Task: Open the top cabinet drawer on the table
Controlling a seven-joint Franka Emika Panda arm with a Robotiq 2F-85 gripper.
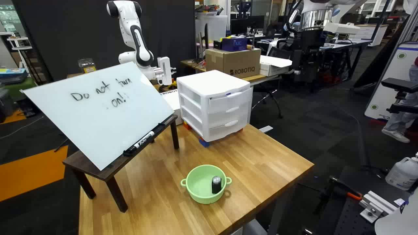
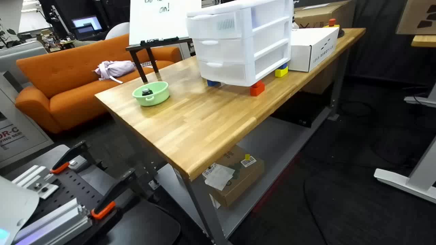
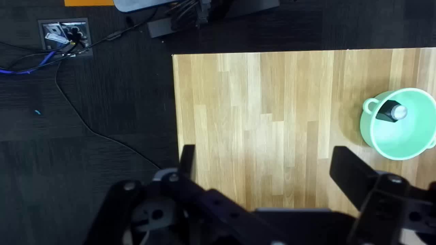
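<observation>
The white plastic cabinet (image 1: 212,81) stands on coloured blocks on the light wooden table (image 1: 261,156). Its top drawer (image 1: 228,101) appears shut in both exterior views; its front shows at the upper middle (image 2: 216,26). The two drawers below look shut too. The wrist view shows bare tabletop (image 3: 252,98) and no cabinet. My gripper (image 3: 264,148) is open with nothing between its fingers, above the table end. In an exterior view the gripper (image 1: 305,65) hangs at the upper right, dark against a dark background, apart from the cabinet.
A green bowl (image 1: 202,179) holding a black object (image 1: 216,184) sits in front of the cabinet. A whiteboard (image 1: 107,111) leans on a dark stand (image 1: 107,171) beside it. A white box (image 2: 311,47) stands behind the cabinet.
</observation>
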